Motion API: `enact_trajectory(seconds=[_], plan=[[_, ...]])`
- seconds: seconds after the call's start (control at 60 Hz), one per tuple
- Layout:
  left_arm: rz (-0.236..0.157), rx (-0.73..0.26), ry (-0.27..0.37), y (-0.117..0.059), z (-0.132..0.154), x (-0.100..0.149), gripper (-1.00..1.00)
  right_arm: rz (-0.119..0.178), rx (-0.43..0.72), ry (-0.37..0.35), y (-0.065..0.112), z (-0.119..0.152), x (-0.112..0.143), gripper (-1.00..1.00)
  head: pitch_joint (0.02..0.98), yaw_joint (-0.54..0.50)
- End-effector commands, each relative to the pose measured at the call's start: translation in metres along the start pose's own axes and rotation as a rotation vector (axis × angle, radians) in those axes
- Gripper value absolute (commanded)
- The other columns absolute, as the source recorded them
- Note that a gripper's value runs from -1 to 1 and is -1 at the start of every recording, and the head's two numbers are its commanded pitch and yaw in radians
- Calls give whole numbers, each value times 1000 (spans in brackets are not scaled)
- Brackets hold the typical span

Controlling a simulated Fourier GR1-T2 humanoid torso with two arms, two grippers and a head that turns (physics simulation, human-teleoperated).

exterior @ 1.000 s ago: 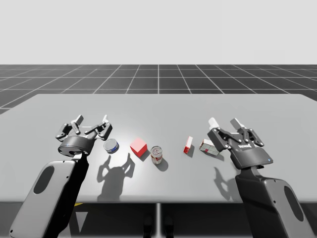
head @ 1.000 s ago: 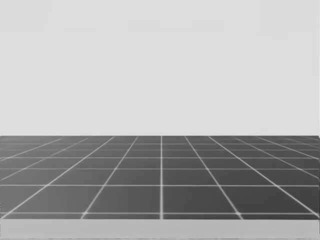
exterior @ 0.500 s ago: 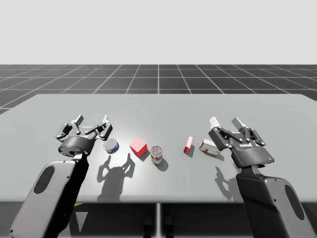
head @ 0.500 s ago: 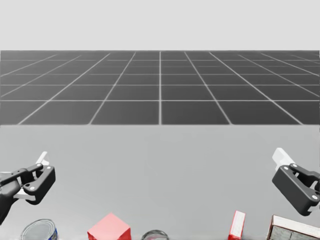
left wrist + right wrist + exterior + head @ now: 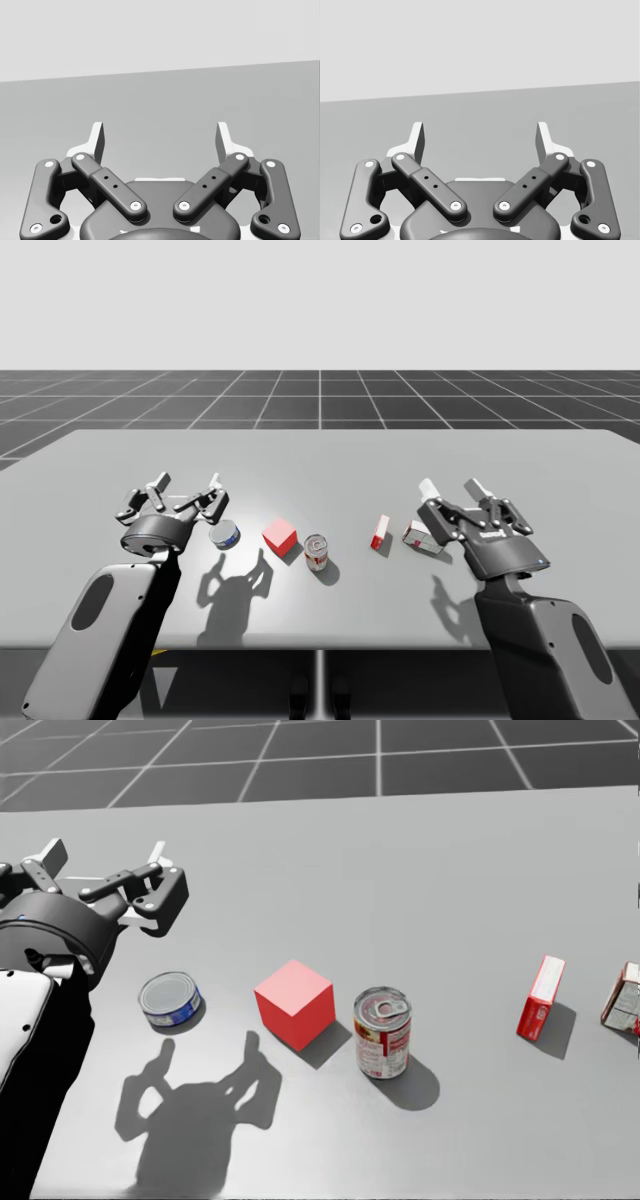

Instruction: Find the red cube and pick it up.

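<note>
The red cube (image 5: 294, 1003) sits on the grey tabletop (image 5: 330, 460), a little nearer the robot's edge than the far one, with one corner turned towards the robot. Nothing touches it. A narrow strip of bare surface separates it from its neighbour on either side, and open grey surface runs from the cube back to the far edge. On the near side of the cube lies the dark shadow of an arm and its fingers.

There is one cube, two cans and two boxes. A flat blue tin can (image 5: 170, 998) lies just beside the cube on the left arm's side. A taller upright can with a red and white label (image 5: 382, 1033) stands just beside the cube on the other side, slightly nearer the robot. Well beyond that can from the cube stands a slim red box (image 5: 541, 997) on end, and further out lies a white and red box (image 5: 622, 996). The print on the labels is too small to read.

The left pincer (image 5: 187, 483) hovers past the blue tin from the cube, its fingers spread apart and holding nothing. The right pincer (image 5: 452, 487) hovers beyond the white and red box from the cube, also spread apart and holding nothing. Both wrist views look out over bare tabletop ahead.
</note>
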Motion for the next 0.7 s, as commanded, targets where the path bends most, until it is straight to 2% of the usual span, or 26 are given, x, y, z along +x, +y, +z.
enact_trajectory(seconds=[0.017,0.183,0.25,0.317,0.35,0.4,0.567,0.583,0.6,0.7], plan=[[-2,-3,-1,-1,0,0,-1000,8,7,8,3,0,-2,-1000,812,164],[12,-18,-1,-3,2,2,-1000,15,6,14,5,-1,-4,-1000,838,182],[33,-45,2,-7,6,5,-1000,15,4,16,6,-1,-5,-1000,836,186],[36,-97,15,-14,12,10,-1000,15,0,16,5,-1,-5,-1000,830,184],[25,-117,24,-16,15,11,-1000,15,-2,16,5,-1,-6,-1000,826,182],[-13,-163,33,-21,23,13,-1000,16,-5,17,5,-1,-6,-1000,822,176],[-17,-299,74,-25,42,16,-1000,18,-7,9,6,0,-6,-1000,825,172],[-17,-330,87,-25,45,15,-1000,19,-7,8,6,0,-6,-1000,826,173],[-39,-380,104,-26,50,14,-1000,19,-8,9,6,0,-6,-1000,827,175],[-75,-503,165,-25,61,11,-1000,20,-13,8,5,0,-6,-1000,829,178]])
